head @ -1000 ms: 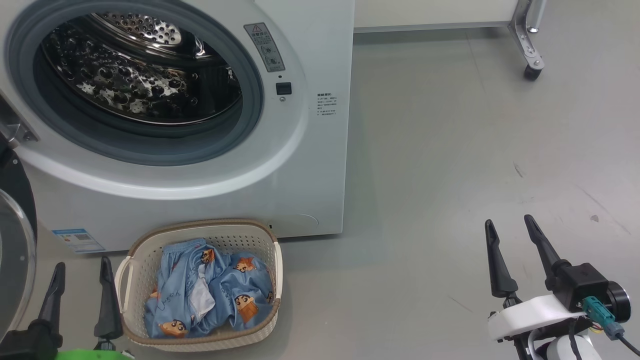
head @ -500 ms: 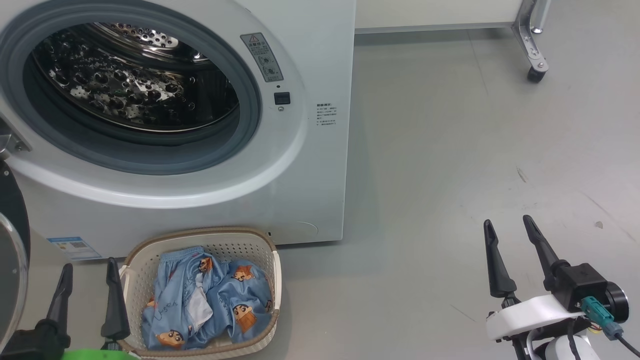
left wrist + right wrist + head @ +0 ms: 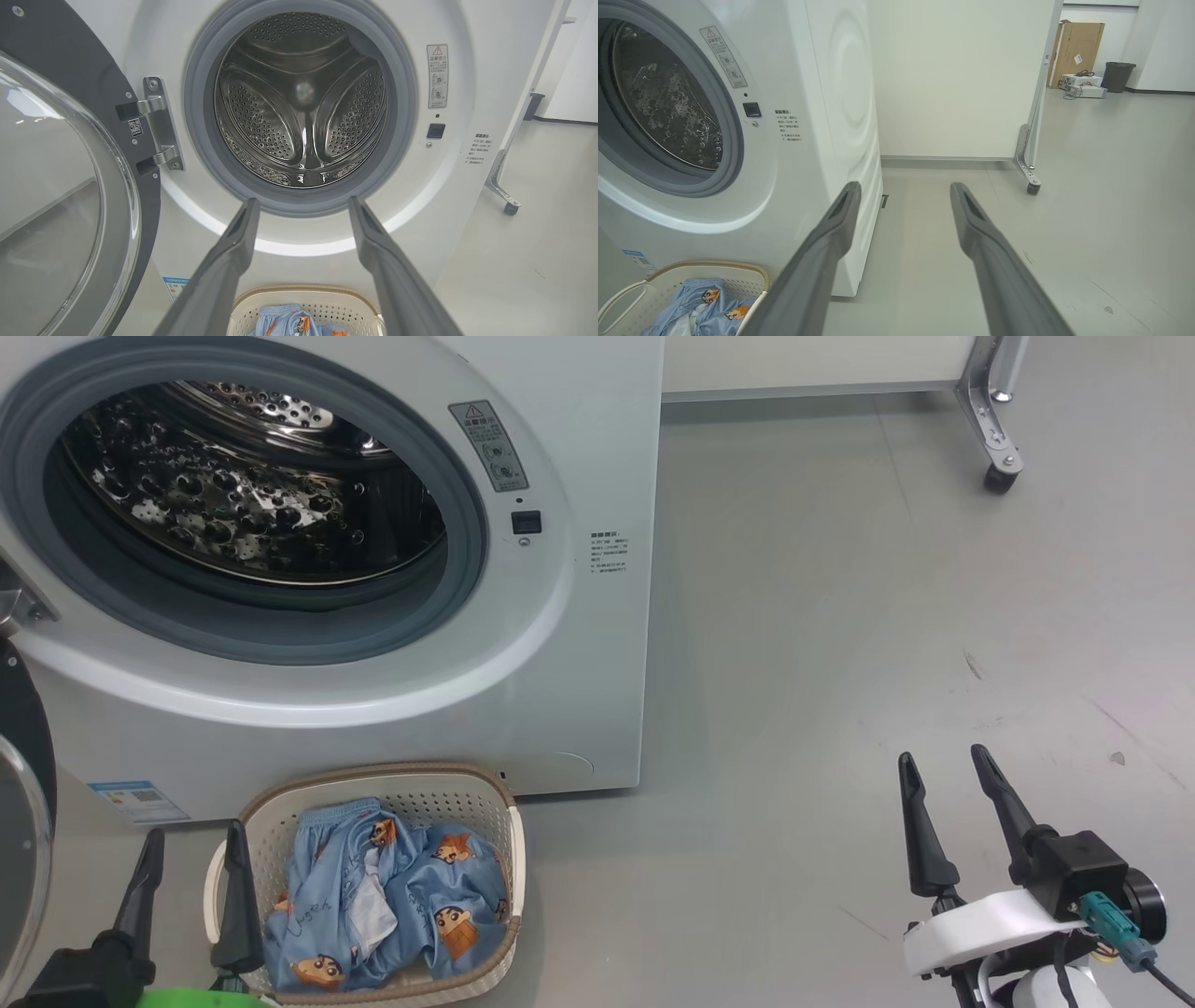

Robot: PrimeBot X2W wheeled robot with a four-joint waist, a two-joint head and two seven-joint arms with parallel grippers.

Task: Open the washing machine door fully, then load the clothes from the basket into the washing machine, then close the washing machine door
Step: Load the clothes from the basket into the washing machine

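Just right of our left gripper, the clothes lie crumpled in the basket, below the washing machine; its door stands wide. We judge the left arm nearer; the right gripper is well apart. Both are spread and empty. Soft blue fabric with no clear long axis, inside perforated plastic walls.

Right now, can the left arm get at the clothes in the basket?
Probably yes: the left gripper is open at the left edge of the basket, and the clothes lie uncovered inside.
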